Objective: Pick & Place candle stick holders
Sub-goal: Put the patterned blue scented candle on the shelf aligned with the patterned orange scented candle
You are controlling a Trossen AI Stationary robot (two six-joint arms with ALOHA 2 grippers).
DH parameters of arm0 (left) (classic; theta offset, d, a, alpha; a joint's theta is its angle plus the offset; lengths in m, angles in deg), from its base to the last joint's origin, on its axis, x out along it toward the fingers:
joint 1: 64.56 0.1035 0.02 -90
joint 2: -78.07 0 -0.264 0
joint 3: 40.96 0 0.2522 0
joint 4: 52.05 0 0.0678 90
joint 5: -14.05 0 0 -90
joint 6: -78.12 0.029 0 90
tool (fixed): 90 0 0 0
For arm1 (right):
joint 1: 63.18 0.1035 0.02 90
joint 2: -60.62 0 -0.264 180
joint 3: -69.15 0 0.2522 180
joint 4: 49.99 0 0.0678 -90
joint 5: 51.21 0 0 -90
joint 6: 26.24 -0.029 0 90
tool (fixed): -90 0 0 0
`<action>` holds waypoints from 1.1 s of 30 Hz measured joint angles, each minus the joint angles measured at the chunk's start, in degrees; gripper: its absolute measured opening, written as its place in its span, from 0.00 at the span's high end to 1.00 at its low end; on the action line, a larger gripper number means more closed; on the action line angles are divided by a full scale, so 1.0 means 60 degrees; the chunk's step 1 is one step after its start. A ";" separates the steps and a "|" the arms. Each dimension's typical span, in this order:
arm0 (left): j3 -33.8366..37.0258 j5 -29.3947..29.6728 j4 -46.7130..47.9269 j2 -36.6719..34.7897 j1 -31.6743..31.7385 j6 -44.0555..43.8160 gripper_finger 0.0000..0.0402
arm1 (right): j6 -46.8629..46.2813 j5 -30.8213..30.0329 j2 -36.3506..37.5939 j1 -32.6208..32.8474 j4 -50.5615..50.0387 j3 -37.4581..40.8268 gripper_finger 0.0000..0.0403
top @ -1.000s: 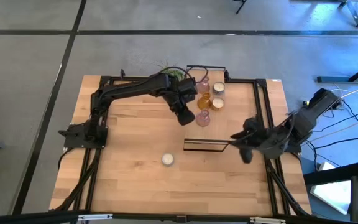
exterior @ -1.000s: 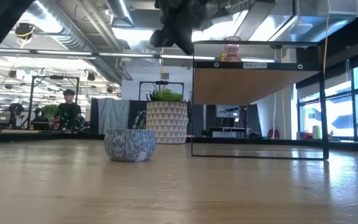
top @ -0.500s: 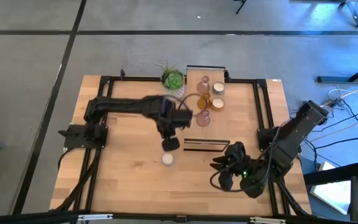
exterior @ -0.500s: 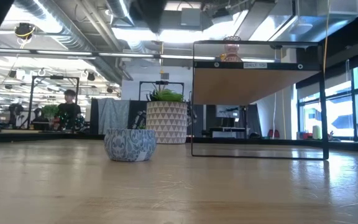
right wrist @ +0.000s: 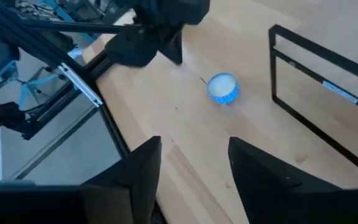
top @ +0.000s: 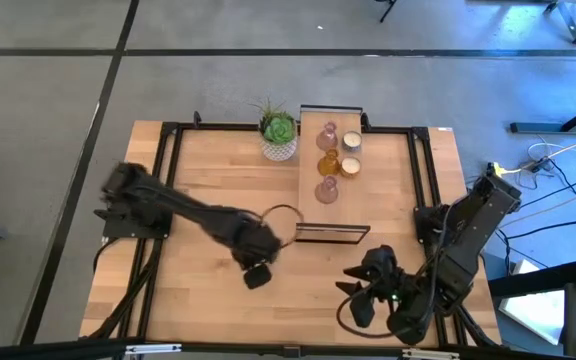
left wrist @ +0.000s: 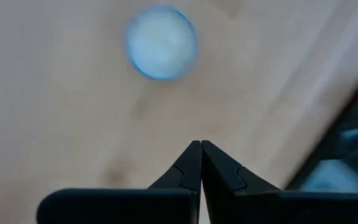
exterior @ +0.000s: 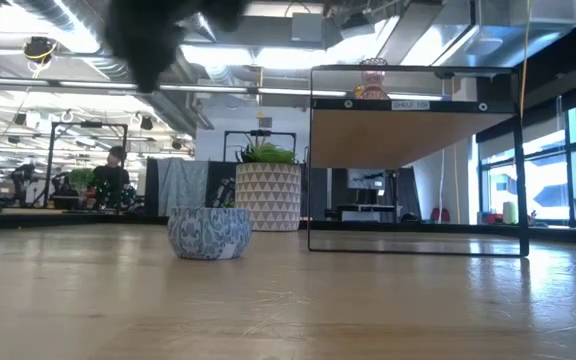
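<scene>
Fingers pressed tip to tip on the left end effector [left wrist: 201, 163], nothing between them, and it hangs over the bare wood of the table [top: 198, 180] with one round cream-white holder [left wrist: 161, 42] lying just ahead of it. In the high view that left end effector [top: 256, 274] sits out in the middle of the table, and the arm covers the holder there. Low down, the same holder [exterior: 209, 232] stands alone on the wood, patterned side facing the camera, with the potted succulent [exterior: 268, 190] behind it. Over on the wooden stand [top: 306, 180], five holders are lined up: three glass ones, pink [top: 327, 135], amber [top: 327, 164] and brownish-pink [top: 326, 190], plus two cream-white rounds [top: 350, 141] beside them. Right end effector [right wrist: 194, 165] is partly open and empty, hovering at the near right corner of the table [top: 360, 300], looking across at the lone holder [right wrist: 223, 88].
</scene>
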 joint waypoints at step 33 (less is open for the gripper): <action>0.5677 -0.0278 -0.6584 -0.1861 0.1425 -0.0277 0.69 | 0.0565 -0.0617 0.0003 -0.0350 -0.0087 -0.0007 0.52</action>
